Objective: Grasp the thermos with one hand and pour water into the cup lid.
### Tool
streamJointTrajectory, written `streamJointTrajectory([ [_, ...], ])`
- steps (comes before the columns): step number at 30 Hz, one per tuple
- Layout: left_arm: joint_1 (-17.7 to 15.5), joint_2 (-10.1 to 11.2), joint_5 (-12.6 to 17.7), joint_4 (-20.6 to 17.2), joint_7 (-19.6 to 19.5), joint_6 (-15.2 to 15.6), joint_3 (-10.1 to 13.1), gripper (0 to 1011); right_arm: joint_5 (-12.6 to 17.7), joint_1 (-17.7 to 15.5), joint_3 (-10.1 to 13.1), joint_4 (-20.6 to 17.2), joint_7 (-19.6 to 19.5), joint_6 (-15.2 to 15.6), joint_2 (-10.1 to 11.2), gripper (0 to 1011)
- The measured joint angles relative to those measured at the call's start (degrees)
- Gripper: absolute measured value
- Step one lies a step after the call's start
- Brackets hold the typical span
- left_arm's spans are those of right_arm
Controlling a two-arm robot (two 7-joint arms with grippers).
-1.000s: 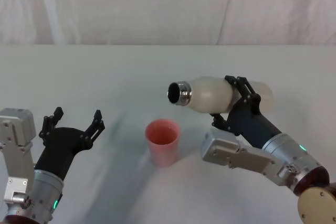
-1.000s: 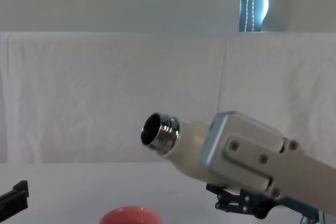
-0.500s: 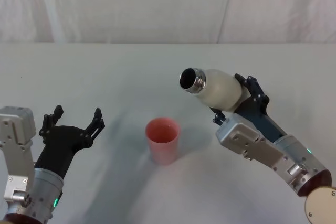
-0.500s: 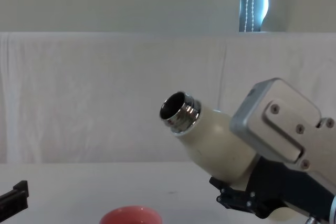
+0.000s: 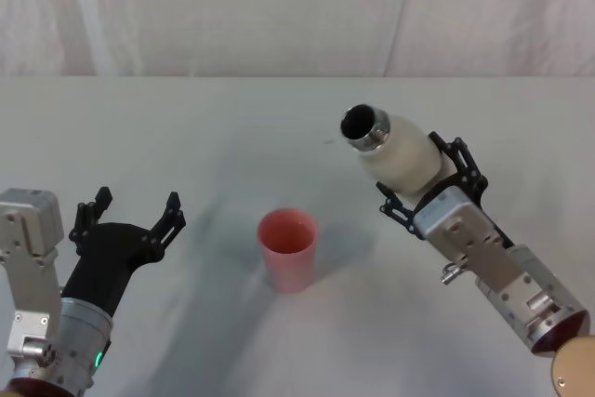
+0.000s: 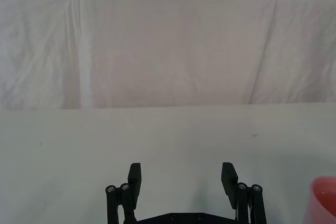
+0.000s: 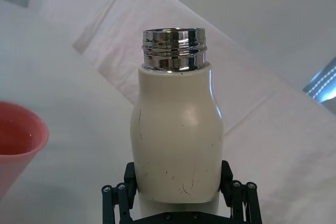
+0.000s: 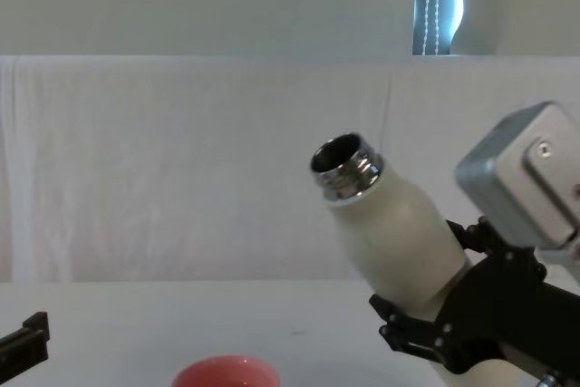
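Note:
My right gripper is shut on the cream-white thermos, which it holds in the air to the right of the cup lid. The thermos is tilted, and its open silver neck points up and to the left. From the right wrist, the fingers clamp the lower body of the thermos, and the cup lid stands apart beside it. The salmon-pink cup lid stands upright on the table. My left gripper is open, low at the left, with nothing between its fingers.
The white table reaches back to a white cloth backdrop. The chest view has the thermos high above the cup lid's rim. One left fingertip sits at its lower left edge.
The thermos has swung up from nearly level to steeply tilted. Its neck rose and moved right, away from above the cup lid. The left arm stayed still.

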Motion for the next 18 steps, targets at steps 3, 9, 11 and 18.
streamJointTrajectory([
  [3,0.0,0.0,0.0,0.0,0.0,0.0,0.0,1001,2.45,-0.53,1.0,0.45,0.0,-0.92,-0.8,955],
  [9,0.0,0.0,0.0,0.0,0.0,0.0,0.0,1001,3.31,-0.71,1.41,0.62,0.04,-1.58,-1.03,955],
  [11,0.0,0.0,0.0,0.0,0.0,0.0,0.0,1001,3.3,-0.71,1.38,0.62,0.07,-1.58,-1.03,955],
  [18,0.0,0.0,0.0,0.0,0.0,0.0,0.0,1001,3.24,-0.68,1.29,0.61,0.12,-1.53,-1.01,955],
])
